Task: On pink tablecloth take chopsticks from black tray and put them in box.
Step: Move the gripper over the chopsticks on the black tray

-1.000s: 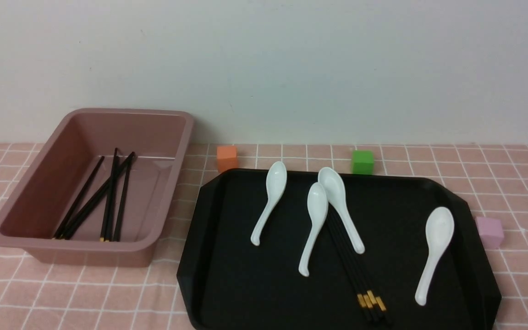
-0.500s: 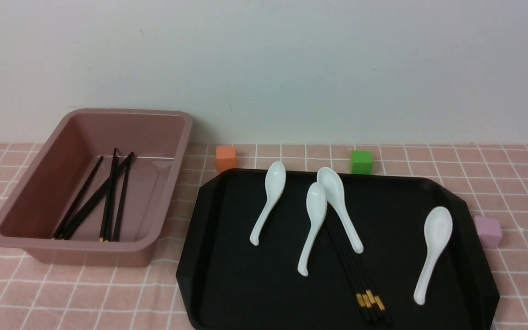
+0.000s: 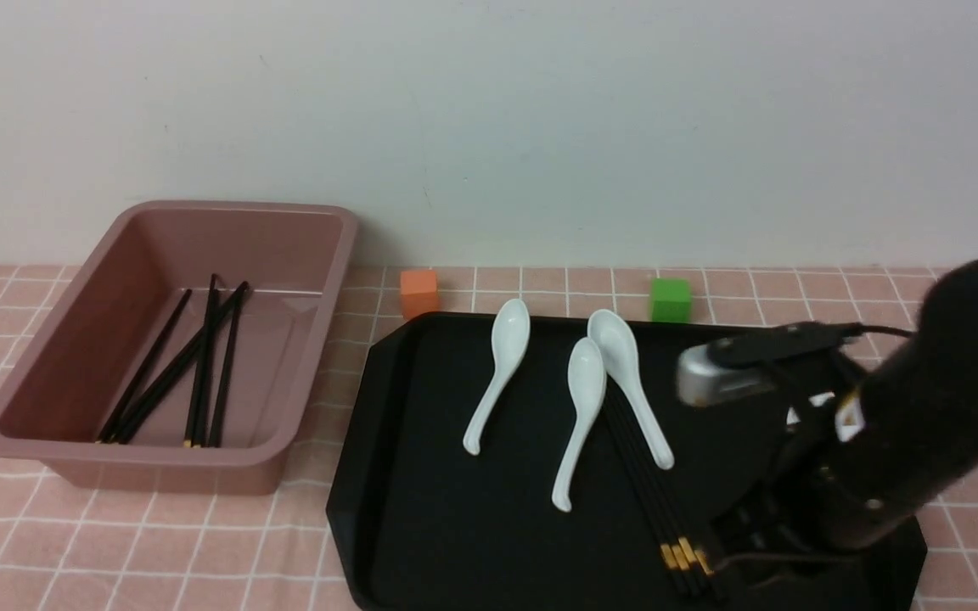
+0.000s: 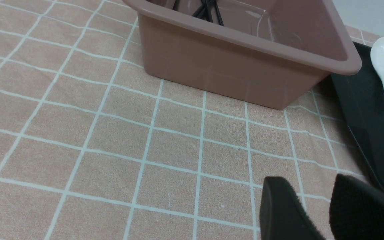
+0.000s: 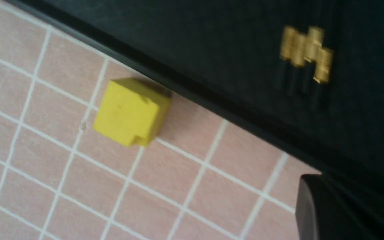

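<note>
Right tool [image 3: 752, 543] sits low over the near corner of the wide matte-black plastic tray [image 3: 455, 526]. Just beside it, on its left, lies a bundle of four thin black chopsticks with gold bands [image 3: 654, 492], gold ends nearest the tool. How far is it open? Barely; the front view is smeared, but the wrist view catches one finger [image 5: 328, 206] dimly, close against the other, and nothing shows in its grip. A white ceramic soup spoon [image 3: 629, 382] lies over the bundle's far ends, which could snag. Well off to this tool's left, past the tray, the deep dusty-pink plastic box [image 3: 158, 475] already holds several chopsticks. I'd call it roughly halfway: one batch in, four left. Left tool [image 4: 312, 190] hovers over the pale pink gridded tablecloth [image 4: 112, 133] on the tabletop, fingers a narrow gap apart and empty, with the box just ahead of it.
</note>
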Tool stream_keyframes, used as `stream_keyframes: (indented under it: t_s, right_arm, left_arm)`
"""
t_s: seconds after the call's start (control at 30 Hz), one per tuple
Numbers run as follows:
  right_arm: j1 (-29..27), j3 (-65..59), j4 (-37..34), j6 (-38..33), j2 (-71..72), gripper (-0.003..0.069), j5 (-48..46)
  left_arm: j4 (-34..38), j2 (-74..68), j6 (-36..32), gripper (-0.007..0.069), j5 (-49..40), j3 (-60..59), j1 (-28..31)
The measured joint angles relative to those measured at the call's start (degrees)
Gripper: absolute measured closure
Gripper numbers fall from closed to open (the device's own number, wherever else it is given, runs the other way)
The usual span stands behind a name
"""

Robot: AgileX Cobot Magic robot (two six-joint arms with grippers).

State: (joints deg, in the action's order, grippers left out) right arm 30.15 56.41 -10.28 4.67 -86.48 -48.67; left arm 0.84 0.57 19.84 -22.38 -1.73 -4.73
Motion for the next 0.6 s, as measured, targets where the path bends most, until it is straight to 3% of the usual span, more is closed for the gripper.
stream_keyframes:
  t_s: [0.13, 0.4, 0.6]
  right_arm:
    - [1.90, 2.85, 2.75, 3.19, -6.15, 0.0575, 2.42]
    - [0.48, 5.52, 8.58, 8.32, -15.13, 0.0386, 5.44]
    - [-1.06, 5.73, 8.58, 8.46, -17.81, 0.0356, 7.38]
  left_arm:
    - [0.00, 0.00, 0.00, 0.0386, 0.00, 0.00, 0.00]
    - [0.00, 0.00, 0.00, 0.0386, 0.00, 0.00, 0.00]
    - [0.00, 0.00, 0.00, 0.0386, 0.00, 0.00, 0.00]
